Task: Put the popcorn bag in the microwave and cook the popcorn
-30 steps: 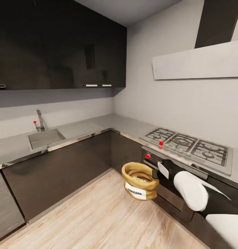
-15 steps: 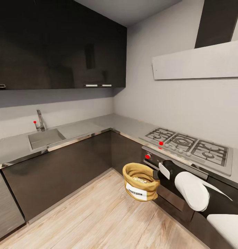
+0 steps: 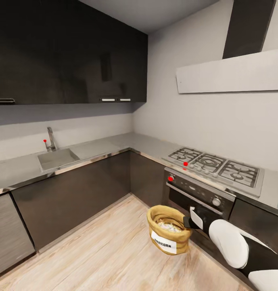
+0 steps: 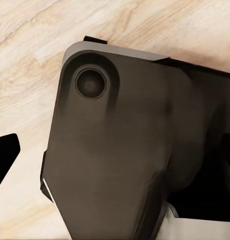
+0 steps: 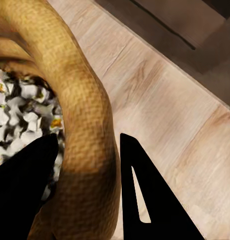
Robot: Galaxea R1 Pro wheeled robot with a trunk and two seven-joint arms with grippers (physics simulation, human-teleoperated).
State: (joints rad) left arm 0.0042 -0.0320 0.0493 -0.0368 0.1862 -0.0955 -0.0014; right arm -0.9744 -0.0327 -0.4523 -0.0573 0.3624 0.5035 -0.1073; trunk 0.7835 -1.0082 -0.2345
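The popcorn bag (image 3: pixel 169 235), tan-brown with a rolled top and a white label, hangs in the air above the wooden floor in front of the built-in oven. White puffed popcorn (image 5: pixel 19 107) shows inside it. My right gripper (image 3: pixel 190 220) is shut on the bag's rolled rim (image 5: pixel 89 150), one finger inside and one outside. The grey countertop (image 3: pixel 114 144) runs in an L along both walls. The microwave is out of view. In the left wrist view one dark fingertip (image 4: pixel 4 157) shows beside a dark part of my own body (image 4: pixel 125 150), above the floor.
A black-and-steel oven (image 3: pixel 195 193) with a red knob sits under a gas cooktop (image 3: pixel 215 167) at the right. A sink (image 3: pixel 58 158) with a faucet is at the left. Dark upper cabinets (image 3: pixel 70 52) and a hood (image 3: pixel 231 74) hang above. Wooden floor (image 3: pixel 106 254) stretches ahead.
The whole picture has shifted, so the camera has moved. The bag and my right gripper sit lower in the view, farther below the oven's knobs, the grip unchanged.
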